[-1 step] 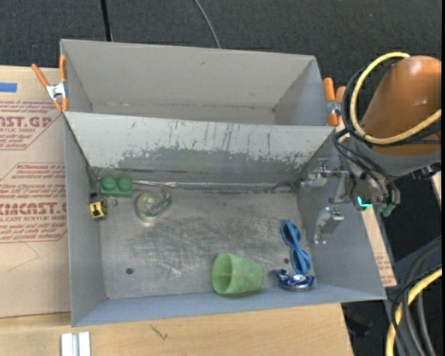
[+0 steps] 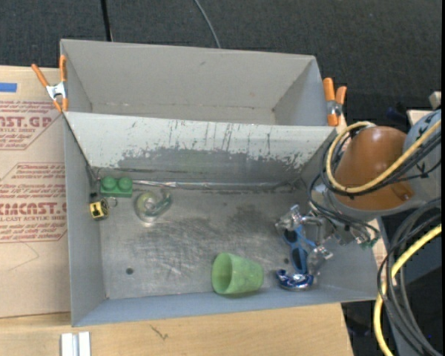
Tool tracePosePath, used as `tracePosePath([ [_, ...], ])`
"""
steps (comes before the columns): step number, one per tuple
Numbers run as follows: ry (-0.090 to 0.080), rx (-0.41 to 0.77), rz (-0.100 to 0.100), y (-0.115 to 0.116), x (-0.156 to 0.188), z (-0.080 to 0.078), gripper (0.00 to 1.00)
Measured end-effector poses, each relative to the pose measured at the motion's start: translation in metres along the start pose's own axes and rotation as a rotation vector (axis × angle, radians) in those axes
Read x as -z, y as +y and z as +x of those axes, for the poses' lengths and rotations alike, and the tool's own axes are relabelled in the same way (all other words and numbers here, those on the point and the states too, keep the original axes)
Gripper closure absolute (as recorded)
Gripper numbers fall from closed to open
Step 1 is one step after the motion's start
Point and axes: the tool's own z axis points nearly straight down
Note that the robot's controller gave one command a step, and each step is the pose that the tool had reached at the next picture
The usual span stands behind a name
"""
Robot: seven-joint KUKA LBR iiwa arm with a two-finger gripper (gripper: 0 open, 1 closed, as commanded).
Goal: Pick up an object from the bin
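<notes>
Where the floor of the grey bin point(image 2: 185, 247) meets its near wall, a pale green cup point(image 2: 236, 274) lies on its side, its mouth turned toward the left. Just to the right of it, near the near right corner, sits a small blue-and-silver thing point(image 2: 295, 279), apart from the cup by a narrow gap. The claw point(image 2: 305, 252) hangs directly over that blue-and-silver thing, low in the bin, with a blue strip running up from the thing into the claw's metal parts. Whether the claw is open or closed on it cannot be told, since metal and blue blend together there. Behind the claw, the arm's orange cover point(image 2: 371, 167) bulges over the bin's right rim, looped by yellow and black cables point(image 2: 400, 170).

Farther back, on the left side of the floor, a clear cup point(image 2: 150, 204) lies well apart from the claw. A small yellow-and-black piece point(image 2: 97, 210) rests against the left wall. Just behind it, a green studded block point(image 2: 116, 187) sits at the foot of the scuffed back wall.
</notes>
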Motion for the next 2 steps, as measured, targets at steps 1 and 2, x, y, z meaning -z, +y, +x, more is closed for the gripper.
tracePosePath([
  [1, 0.009, 0.000, -0.002, 0.000, 0.001, 0.002, 1.00],
  [2, 0.002, 0.209, 0.002, -0.002, 0.144, -0.010, 1.00],
])
